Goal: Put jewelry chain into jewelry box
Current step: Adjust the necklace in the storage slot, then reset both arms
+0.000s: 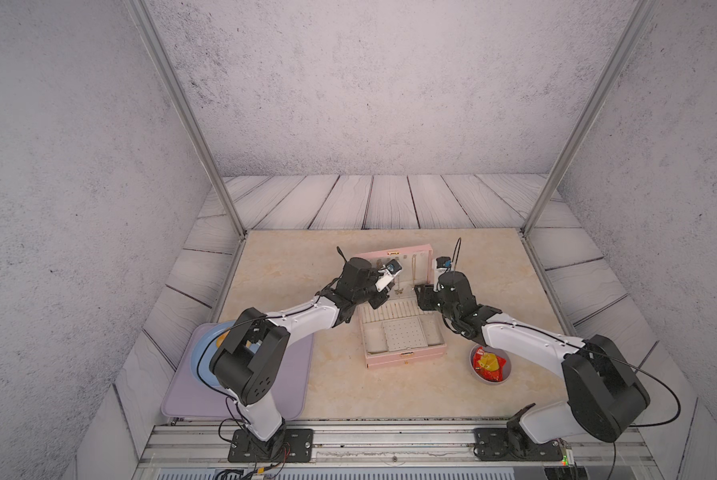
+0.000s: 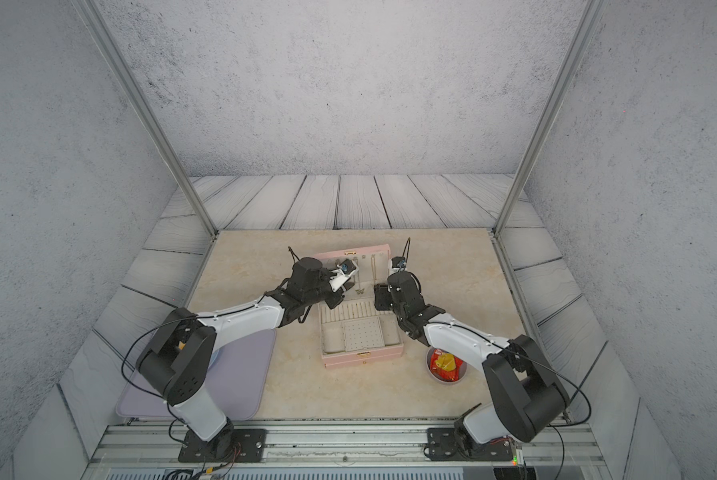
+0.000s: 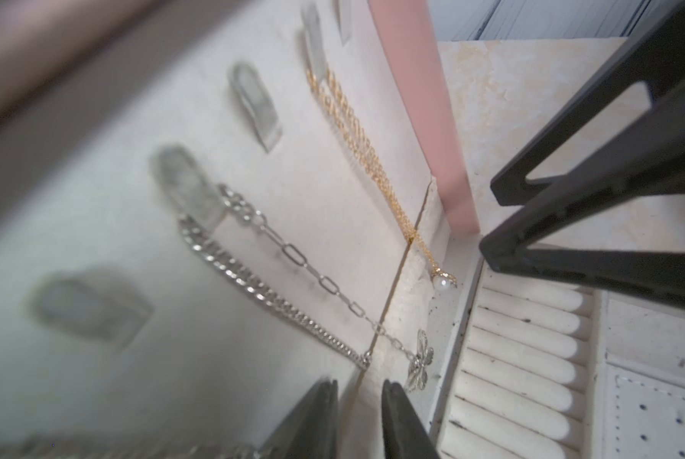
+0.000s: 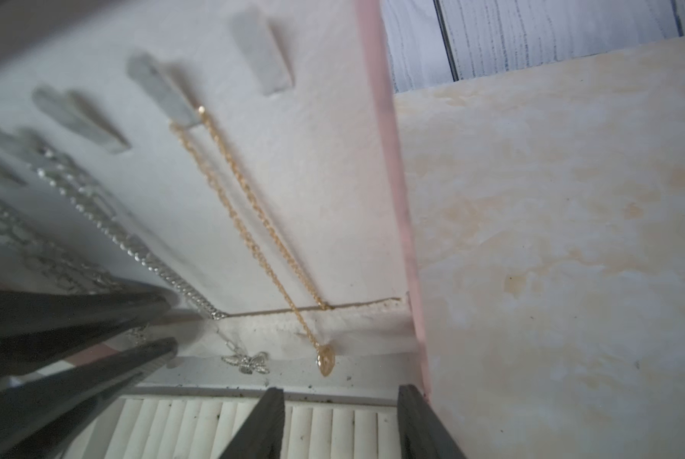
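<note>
The pale pink jewelry box [image 1: 406,360] [image 2: 363,358] stands open mid-table, lid upright. The thin gold jewelry chain [image 4: 253,222] [image 3: 356,131] hangs from a hook inside the lid, and its small pendant rests near the hinge; it also shows as a fine line in both top views [image 1: 413,270] [image 2: 374,270]. My left gripper [image 3: 358,391] [image 1: 379,300] sits over the box's left rear, jaws a little apart with nothing between them. My right gripper [image 4: 341,391] [image 1: 422,297] hovers at the right rear above the ring rolls [image 4: 198,425], open and empty, just short of the pendant.
A thicker silvery link chain [image 3: 253,286] and a silvery chain with a butterfly pendant [image 3: 420,359] hang on hooks beside the gold one. A grey bowl with a red and yellow packet [image 1: 490,365] sits right of the box. A lilac mat [image 1: 273,390] with a blue plate [image 1: 201,353] lies left.
</note>
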